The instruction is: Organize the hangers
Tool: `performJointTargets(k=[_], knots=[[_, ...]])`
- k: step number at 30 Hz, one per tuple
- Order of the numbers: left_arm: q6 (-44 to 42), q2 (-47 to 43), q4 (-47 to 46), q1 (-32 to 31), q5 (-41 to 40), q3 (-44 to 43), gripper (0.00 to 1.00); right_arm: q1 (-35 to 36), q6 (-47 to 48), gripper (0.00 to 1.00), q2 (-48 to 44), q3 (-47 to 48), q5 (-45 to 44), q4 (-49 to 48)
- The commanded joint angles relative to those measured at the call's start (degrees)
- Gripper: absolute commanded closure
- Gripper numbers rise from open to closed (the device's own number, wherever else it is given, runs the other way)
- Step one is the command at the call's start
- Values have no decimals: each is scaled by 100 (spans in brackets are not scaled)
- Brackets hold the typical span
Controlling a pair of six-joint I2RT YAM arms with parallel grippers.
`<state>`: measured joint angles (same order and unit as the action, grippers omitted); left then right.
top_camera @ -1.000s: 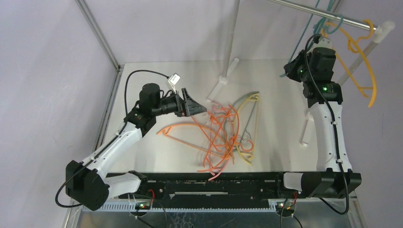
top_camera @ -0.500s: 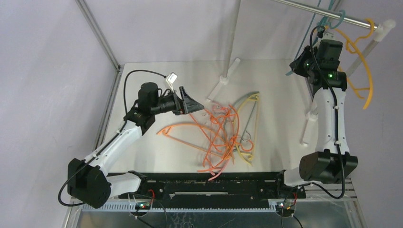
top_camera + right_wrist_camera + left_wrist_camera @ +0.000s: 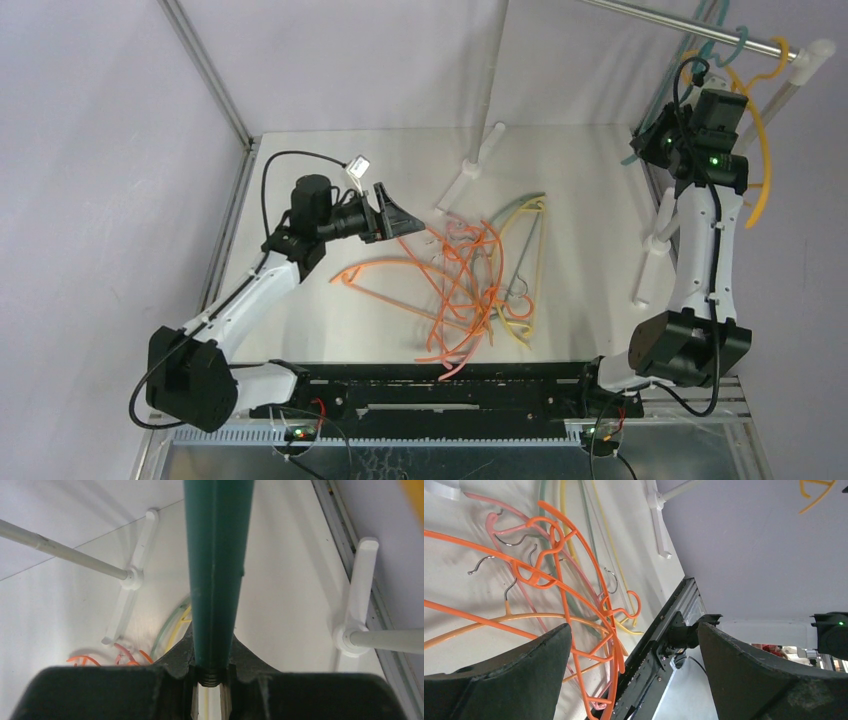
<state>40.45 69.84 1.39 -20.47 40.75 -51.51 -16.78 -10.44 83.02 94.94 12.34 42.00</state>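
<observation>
1. My left gripper (image 3: 403,215): jaws spread wide, grasping nothing, poised well above the table (image 3: 330,170) at the left edge of the heap.
2. Loose hangers (image 3: 465,285): a tangled heap lying flat at the table's centre. Mostly orange, with pink, yellow and pale green strands running through it; several thin wire hooks show among them.
3. White pole (image 3: 490,70): rises from a foot at the back of the table, just behind the heap.
4. My right gripper (image 3: 211,680): raised high at the far right, jaws clenched on the flat bar of a teal hanger (image 3: 215,555), which runs straight up from between them.
5. Steel rail (image 3: 680,25): crosses the upper right corner. Teal hooks sit over it, and a yellow hanger (image 3: 765,150) hangs from it beside my right arm. I cannot tell whether the hanger I hold is hooked there.
</observation>
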Motion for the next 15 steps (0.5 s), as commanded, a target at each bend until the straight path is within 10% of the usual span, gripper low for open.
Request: performJointTargets(k=[1, 8, 15], knots=[[-100, 148, -263, 36, 167, -121, 1, -329, 13, 100, -394, -246, 85, 6], [-10, 308, -388, 37, 239, -166, 0, -675, -73, 100, -734, -663, 122, -51], [3, 279, -394, 36, 284, -107, 1, -675, -401, 59, -1064, -903, -42, -37]])
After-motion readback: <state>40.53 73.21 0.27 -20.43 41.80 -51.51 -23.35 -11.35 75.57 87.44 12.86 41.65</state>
